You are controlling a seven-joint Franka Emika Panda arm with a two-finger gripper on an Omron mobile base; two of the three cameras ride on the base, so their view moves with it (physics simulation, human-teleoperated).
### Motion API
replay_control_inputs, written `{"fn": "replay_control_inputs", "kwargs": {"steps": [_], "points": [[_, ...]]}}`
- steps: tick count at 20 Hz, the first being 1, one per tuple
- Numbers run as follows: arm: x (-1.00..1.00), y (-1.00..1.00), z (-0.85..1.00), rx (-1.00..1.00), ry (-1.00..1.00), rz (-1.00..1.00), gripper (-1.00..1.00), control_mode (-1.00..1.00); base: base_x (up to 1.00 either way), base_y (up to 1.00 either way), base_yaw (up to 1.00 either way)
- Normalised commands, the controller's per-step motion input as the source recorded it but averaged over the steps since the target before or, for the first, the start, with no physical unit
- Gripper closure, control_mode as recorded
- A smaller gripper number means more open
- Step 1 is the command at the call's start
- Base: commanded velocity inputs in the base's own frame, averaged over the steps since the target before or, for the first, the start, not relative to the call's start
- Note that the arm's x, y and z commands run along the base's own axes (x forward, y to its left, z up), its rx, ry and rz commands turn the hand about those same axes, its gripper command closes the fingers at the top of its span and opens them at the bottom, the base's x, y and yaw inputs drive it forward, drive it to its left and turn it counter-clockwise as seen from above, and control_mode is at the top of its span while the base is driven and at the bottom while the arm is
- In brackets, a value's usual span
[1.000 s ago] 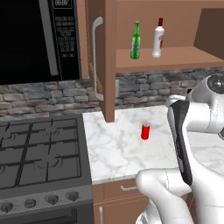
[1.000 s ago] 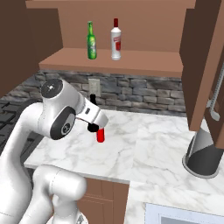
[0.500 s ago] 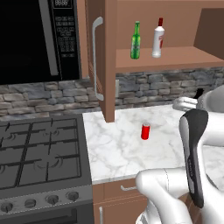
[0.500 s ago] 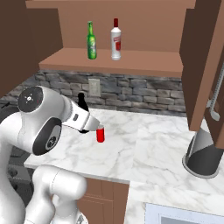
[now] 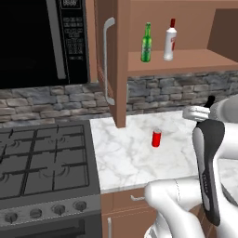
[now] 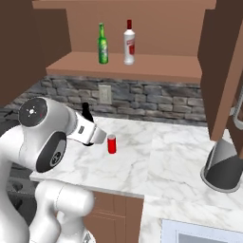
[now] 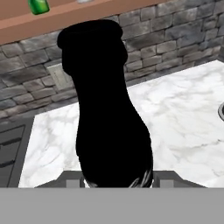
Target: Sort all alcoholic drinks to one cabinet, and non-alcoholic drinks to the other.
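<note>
While the small black bottle [image 7: 109,109] is seen upright and very close in the hand view, its base is set right between the finger tips of the pincer [image 7: 117,179], which is pinched on it. In the right base view the same bottle's neck and cap [image 6: 86,112] are seen rising just behind the white hand, above the marble bench [image 6: 156,161], and in the left base view its dark top [image 5: 210,101] is seen poking up beyond the hand at the right edge. The red can [image 6: 112,144] is stood upright on the bench, just beside the hand in the right base view and apart from it; in the left base view it [image 5: 156,138] is found near the middle of the bench. The green bottle [image 5: 147,43] and the white bottle with red cap [image 5: 170,40] are stood side by side on the shelf of the open wall cabinet [image 5: 186,60], well above the pincer. The arm is bent sharply, its large elbow joint raised at the left of the right base view and the forearm stretched roughly level toward the stone backsplash [image 6: 156,102], with the hand held low over the bench. The cabinet door [image 5: 109,60] is swung open beside the microwave [image 5: 42,42].
</note>
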Motion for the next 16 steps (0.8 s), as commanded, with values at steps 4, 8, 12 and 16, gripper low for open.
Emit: {"fn": "replay_control_inputs", "kwargs": {"steps": [4, 8, 12, 16], "points": [[0.0, 0.0, 0.0, 0.0, 0.0, 0.0, 1.0, 1.0, -0.75, 0.5, 0.0], [0.0, 0.0, 0.0, 0.0, 0.0, 0.0, 1.0, 1.0, -0.75, 0.43, -0.01], [0.0, 0.0, 0.0, 0.0, 0.0, 0.0, 1.0, 1.0, -0.51, 0.36, -0.02], [0.0, 0.0, 0.0, 0.0, 0.0, 0.0, 1.0, 1.0, -0.33, 0.31, -0.02]]}}
